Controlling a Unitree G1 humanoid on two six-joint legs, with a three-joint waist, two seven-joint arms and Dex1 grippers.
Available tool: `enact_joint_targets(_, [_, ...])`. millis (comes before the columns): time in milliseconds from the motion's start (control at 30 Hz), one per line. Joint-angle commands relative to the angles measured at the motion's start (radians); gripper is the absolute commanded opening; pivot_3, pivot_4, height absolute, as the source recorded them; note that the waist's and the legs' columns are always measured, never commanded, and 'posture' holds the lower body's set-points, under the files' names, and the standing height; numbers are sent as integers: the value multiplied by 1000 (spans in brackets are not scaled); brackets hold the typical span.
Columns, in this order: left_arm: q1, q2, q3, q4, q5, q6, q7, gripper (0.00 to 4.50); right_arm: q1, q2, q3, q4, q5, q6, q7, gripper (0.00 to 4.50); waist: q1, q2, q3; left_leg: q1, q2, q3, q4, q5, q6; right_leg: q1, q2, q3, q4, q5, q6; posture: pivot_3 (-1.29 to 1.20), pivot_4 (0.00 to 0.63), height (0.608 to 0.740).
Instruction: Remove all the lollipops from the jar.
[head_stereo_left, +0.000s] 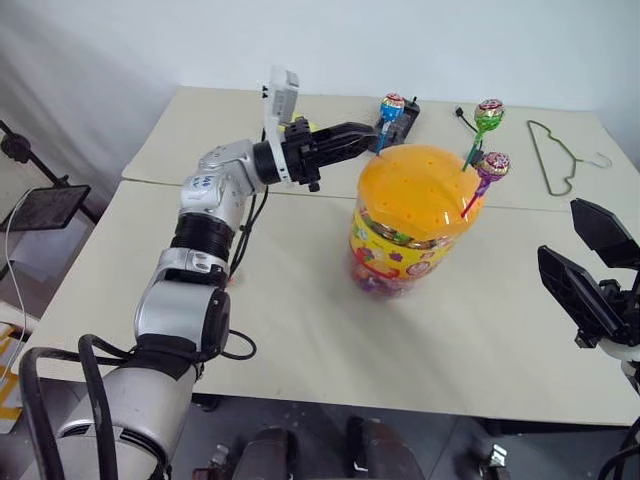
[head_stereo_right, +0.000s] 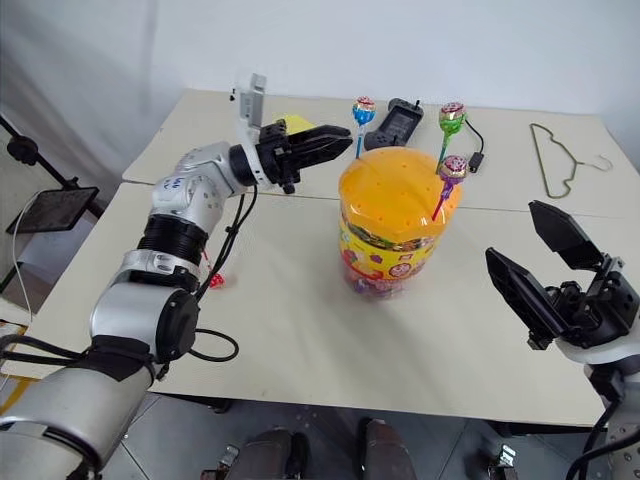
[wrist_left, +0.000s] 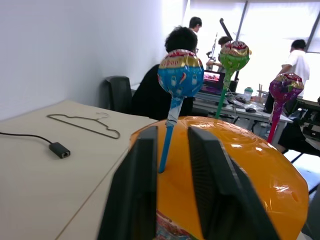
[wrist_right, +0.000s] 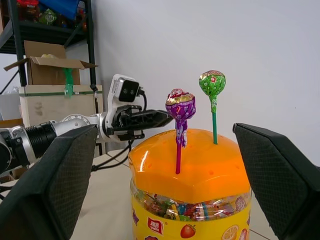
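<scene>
The jar (head_stereo_left: 410, 225) stands near the middle of a pale table (head_stereo_left: 300, 330), well away from every edge, with lots of bare table in front of it and on both sides. A seam runs across the table behind the jar, and past it lie a thin wire hanger (head_stereo_left: 555, 155), a black device (head_stereo_right: 395, 122) with a cord, and something yellow (head_stereo_right: 290, 122) behind the left arm. A tiny red thing (head_stereo_right: 215, 281) lies on the table by the left arm. The jar is a big clear tub with a yellow band full of bright pictures and an orange domed lid (wrist_right: 187, 162) dotted with little holes. Three lollipops stick up out of the lid on thin sticks: a blue lollipop (wrist_left: 180, 75) at the far left side, a green lollipop (wrist_right: 212, 83) at the back right, and a purple lollipop (wrist_right: 180, 106) just in front of the green one. Each has a shiny round wrapper. The left claw (wrist_left: 172, 165) reaches over the lid's far left side, and its two black fingers are open at the blue lollipop's stick. The right claw (head_stereo_right: 545, 260) hangs over the table to the right of the jar, apart from it, with its fingers spread wide and nothing between them.
</scene>
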Motion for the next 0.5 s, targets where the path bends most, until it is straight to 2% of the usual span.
enact_joint_targets(33, [-68, -40, 2, 53, 37, -77, 30, 346, 14, 4, -19, -57, 16, -22, -14, 4500, 1, 0, 0, 0, 0, 0, 0, 0, 0, 0, 0, 0, 0, 0, 0, 0, 150, 740])
enact_joint_targets(333, [-114, -63, 20, 113, 50, -73, -5, 346, 26, 25, 10, -85, 6, -35, -28, 4500, 0, 0, 0, 0, 0, 0, 0, -1, 1, 0, 0, 0, -1, 0, 0, 0, 150, 740])
enact_joint_targets(433, [-102, -56, 31, 72, 29, -29, -38, 949, 32, 22, 16, -80, 0, -38, -20, 4500, 0, 0, 0, 0, 0, 0, 0, -1, 1, 0, 0, 0, 0, 0, 0, 0, 150, 740])
enact_joint_targets(500, [-87, -49, 39, 40, 31, -37, -33, 1560, 35, 20, 17, -78, 1, -40, -18, 4500, 0, 0, 0, 0, 0, 0, 0, -1, 1, 0, 0, 0, 0, 0, 0, 0, 150, 740])
